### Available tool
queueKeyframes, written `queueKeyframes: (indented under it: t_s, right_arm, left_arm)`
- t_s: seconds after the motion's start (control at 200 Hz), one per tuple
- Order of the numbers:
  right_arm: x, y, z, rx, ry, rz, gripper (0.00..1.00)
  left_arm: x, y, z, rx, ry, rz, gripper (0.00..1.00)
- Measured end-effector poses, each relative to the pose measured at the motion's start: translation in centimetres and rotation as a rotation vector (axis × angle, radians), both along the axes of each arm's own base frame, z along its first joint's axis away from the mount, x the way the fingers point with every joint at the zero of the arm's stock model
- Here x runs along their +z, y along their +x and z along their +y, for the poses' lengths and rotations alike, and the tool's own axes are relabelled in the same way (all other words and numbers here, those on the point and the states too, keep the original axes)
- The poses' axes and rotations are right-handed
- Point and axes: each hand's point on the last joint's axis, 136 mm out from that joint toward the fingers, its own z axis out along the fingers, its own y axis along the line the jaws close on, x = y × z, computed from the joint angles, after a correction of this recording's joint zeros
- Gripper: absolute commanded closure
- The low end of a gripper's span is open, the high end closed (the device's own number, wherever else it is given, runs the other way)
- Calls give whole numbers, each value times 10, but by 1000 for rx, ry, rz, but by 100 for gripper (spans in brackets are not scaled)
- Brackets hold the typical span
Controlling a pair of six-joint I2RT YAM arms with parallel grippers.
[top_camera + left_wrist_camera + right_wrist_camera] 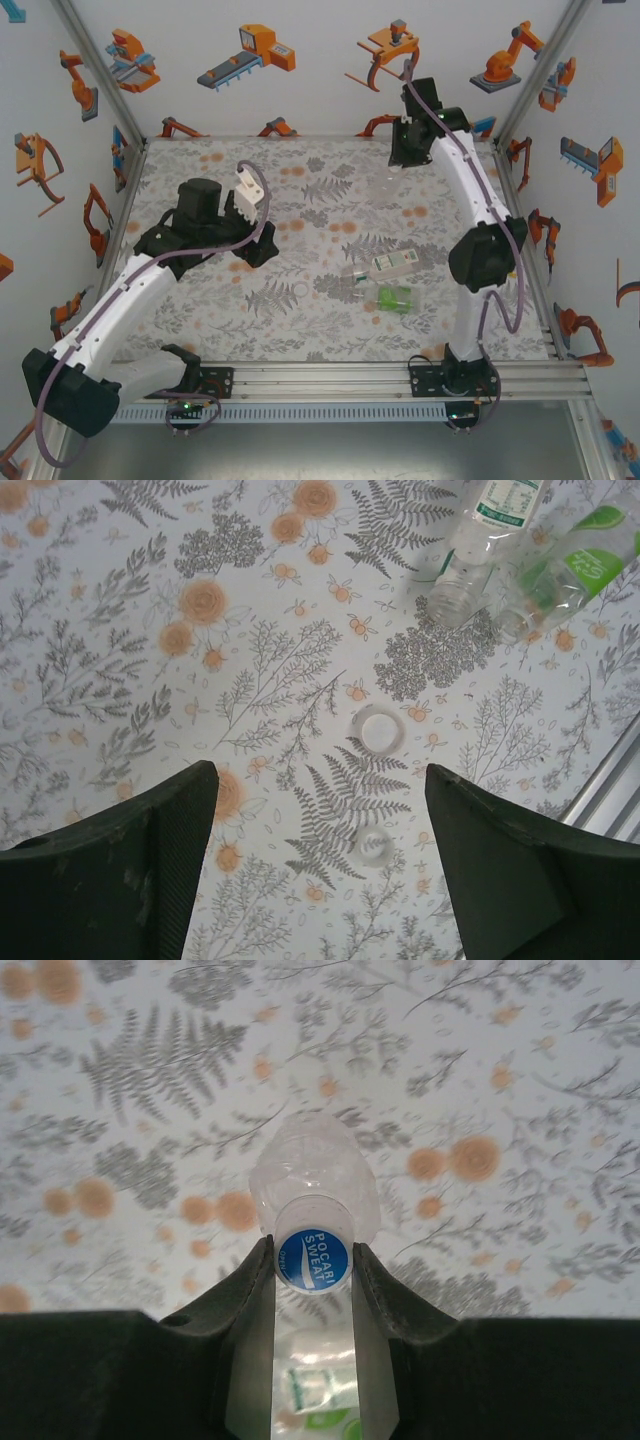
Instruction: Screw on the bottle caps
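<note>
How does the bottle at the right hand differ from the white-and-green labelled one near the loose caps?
The clear bottle wears a blue cap; the labelled bottle has a bare open neck. The right hand grips the clear bottle's cap; the labelled bottle lies free on the table. The clear bottle shows no label; the other's is white-and-green. Both are transparent plastic.

A clear bottle (pixel 315 1175) sits toward the desk's far edge, right of the middle, with a blue cap (pixel 312 1260) printed "POCARI SWEAT" on its neck. The right gripper (pixel 312 1250) pinches that cap. Two uncapped bottles lie on their sides side by side nearer the front edge: one with a white-and-green label (pixel 485 540) and one green-tinted (pixel 570 565). Two white caps (pixel 378 729) (pixel 374 845) lie loose near their open mouths.
</note>
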Motion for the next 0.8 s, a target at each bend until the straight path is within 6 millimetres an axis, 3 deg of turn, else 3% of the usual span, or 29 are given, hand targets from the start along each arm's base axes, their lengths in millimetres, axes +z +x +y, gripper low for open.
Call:
queueKeyframes:
  t_s: [0.195, 0.556, 0.681, 0.801]
  right_arm:
    - [-47, 24, -16, 23, -79, 57, 100]
    - [-41, 32, -20, 60, -118, 19, 46]
    - [-29, 36, -23, 63, -126, -9, 40]
    - [3, 41, -29, 57, -135, -77, 39]
  left_arm:
    - [2, -1, 1, 41, -35, 34, 24]
    - [2, -3, 6, 69, -44, 42, 23]
    - [2, -3, 6, 72, -43, 42, 23]
    - [1, -3, 6, 72, -43, 43, 23]
